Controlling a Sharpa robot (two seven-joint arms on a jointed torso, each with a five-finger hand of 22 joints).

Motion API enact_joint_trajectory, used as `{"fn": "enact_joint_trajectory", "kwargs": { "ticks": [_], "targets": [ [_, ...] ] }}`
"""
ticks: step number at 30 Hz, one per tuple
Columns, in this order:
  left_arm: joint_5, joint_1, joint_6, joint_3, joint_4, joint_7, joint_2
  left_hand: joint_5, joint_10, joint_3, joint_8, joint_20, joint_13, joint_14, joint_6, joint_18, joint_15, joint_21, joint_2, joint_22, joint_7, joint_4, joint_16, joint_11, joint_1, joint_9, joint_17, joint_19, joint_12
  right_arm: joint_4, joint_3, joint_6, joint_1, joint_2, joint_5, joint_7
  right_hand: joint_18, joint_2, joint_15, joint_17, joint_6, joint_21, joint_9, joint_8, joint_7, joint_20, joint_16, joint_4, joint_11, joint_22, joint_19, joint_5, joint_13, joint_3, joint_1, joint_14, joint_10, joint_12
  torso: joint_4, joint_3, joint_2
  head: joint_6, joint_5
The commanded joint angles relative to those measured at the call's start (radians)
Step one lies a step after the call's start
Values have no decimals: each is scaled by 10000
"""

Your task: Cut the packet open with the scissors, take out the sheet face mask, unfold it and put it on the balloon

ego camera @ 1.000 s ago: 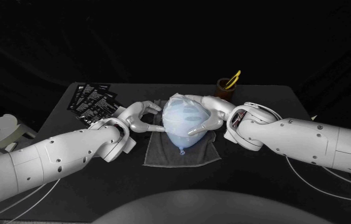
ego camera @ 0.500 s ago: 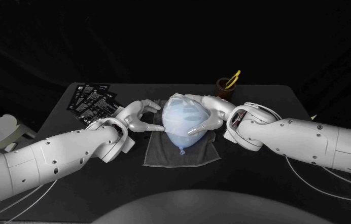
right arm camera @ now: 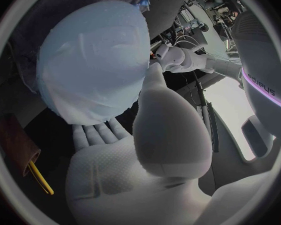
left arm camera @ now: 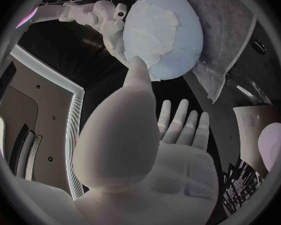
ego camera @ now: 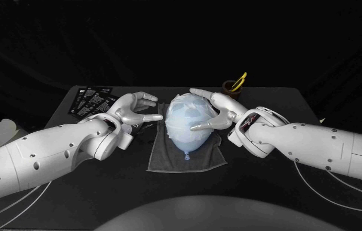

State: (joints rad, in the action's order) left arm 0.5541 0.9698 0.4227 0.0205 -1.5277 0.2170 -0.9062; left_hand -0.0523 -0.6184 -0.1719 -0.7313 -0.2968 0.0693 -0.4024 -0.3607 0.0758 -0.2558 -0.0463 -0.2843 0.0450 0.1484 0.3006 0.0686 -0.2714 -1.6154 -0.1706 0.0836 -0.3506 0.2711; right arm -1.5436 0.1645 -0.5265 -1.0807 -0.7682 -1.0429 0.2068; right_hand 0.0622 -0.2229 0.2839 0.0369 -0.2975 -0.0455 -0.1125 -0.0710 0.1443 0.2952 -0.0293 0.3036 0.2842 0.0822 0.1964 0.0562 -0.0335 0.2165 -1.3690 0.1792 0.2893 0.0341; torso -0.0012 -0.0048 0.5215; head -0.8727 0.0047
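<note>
Most steps appear complete: the sheet face mask [ego camera: 189, 114] lies on the balloon [ego camera: 185, 141]. The left hand [ego camera: 134, 111] and right hand [ego camera: 216, 112] flank it, fingers spread, holding nothing. Only smoothing may remain.

The only readable text at this moment is "sharpa", upside down on the robot. The black packets [ego camera: 94, 101], fanned out to the left of the balloon [ego camera: 187, 121] and a little farther back, carry white print (rows and small blocks of it), but every line is too small to make out.
</note>
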Motion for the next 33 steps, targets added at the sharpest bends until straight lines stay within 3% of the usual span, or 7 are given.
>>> {"fn": "enact_joint_trajectory", "kwargs": {
  "ticks": [1, 23, 27, 30, 31, 32, 33],
  "targets": [
    [-770, 78, -551, -21, -108, 305, -18, -5, 78, 2, -34, 16, -11, 97, 56, -112, 1, 3, 3, -23, 1518, 5, -1, 22, 119, 7, -14, 112, 34, -170, -25, -501, -102, -114, 1378, 966, 82, -121, 7, -10, 64, -48, 11, 63, 1562, -10, 17, -19, -10, -21, -39, -18, 13, 82, 2, 3, -48, -29, -1, 1, 2, 1, -33],
    [-1700, 545, -881, -39, -67, 538, 239, 14, 41, 1029, -178, 17, -5, -37, -61, -148, 14, 49, 445, -42, 1513, -16, 85, 37, 52, 29, 49, 173, 219, -381, -103, 242, -787, -863, 3481, 973, 73, 497, 12, 51, -615, -87, -244, -196, 1536, -12, -48, -49, 40, 0, 34, -53, -53, -359, 11, 288, 612, 60, 8, -6, 16, 1, -111],
    [-1820, 562, -796, -39, -22, 686, 279, 25, -57, 1397, -199, 18, -1, -139, -239, -147, 26, 49, 697, -40, 1497, -32, 133, 51, 15, 53, 83, 150, 310, -482, -114, 46, -848, -1027, 3643, 1100, 177, 1355, -96, 230, -1095, -284, -399, -379, 1564, -23, -286, -117, -75, 193, 564, -72, -111, -959, -221, 1139, 1224, 153, 13, 1, 9, 1, -218],
    [-1800, 568, -662, -40, -11, 888, 319, 29, -161, 1612, -173, 19, 1, -272, -356, -142, 34, 32, 823, -27, 1467, -45, 188, 46, -13, 84, 119, 53, 372, -602, -118, -189, -894, -1204, 3868, 1205, 352, 1915, -288, 596, -1766, -553, -595, -626, 1555, -38, -895, -232, -180, 420, 1241, -86, -234, -1225, -591, 2883, 2518, 414, 18, -9, 2, 1, -319],
    [-1704, 569, -608, -40, -14, 1001, 339, 29, -164, 1626, -165, 19, -1, -284, -356, -142, 33, 32, 826, -27, 1457, -46, 193, 38, -17, 89, 122, 51, 374, -663, -119, -313, -907, -1295, 3959, 1230, 539, 2143, -471, 871, -2522, -1002, -817, -903, 1537, -37, -1402, -354, -264, 783, 2360, -85, -356, -1318, -856, 4235, 3814, 702, 15, -14, 3, 1, -335],
    [-1526, 571, -536, -41, -23, 1154, 370, 35, -174, 1664, -111, 17, -10, -291, -357, -146, 2, 34, 821, -29, 1329, -48, 205, -42, -23, 121, 128, 60, 378, -730, -120, -410, -920, -1408, 4043, 1231, 675, 2318, -575, 1042, -3156, -1360, -992, -1132, 1514, -51, -1735, -448, -337, 1034, 3235, -80, -416, -1367, -1039, 5135, 4760, 893, 12, -18, 6, 1, -372],
    [-1320, 572, -482, -41, -28, 1299, 403, 22, -183, 1605, -34, 16, -21, -264, -351, -154, -54, 50, 785, -40, 818, -44, 208, -127, 3, 161, 127, 127, 374, -781, -120, -455, -927, -1509, 4096, 1197, 791, 2462, -696, 1161, -3839, -1681, -1183, -1390, 1503, -67, -2008, -545, -423, 1246, 3995, -103, -469, -1445, -1223, 5757, 5359, 1074, 5, -17, 5, 1, -394]
  ]
}}
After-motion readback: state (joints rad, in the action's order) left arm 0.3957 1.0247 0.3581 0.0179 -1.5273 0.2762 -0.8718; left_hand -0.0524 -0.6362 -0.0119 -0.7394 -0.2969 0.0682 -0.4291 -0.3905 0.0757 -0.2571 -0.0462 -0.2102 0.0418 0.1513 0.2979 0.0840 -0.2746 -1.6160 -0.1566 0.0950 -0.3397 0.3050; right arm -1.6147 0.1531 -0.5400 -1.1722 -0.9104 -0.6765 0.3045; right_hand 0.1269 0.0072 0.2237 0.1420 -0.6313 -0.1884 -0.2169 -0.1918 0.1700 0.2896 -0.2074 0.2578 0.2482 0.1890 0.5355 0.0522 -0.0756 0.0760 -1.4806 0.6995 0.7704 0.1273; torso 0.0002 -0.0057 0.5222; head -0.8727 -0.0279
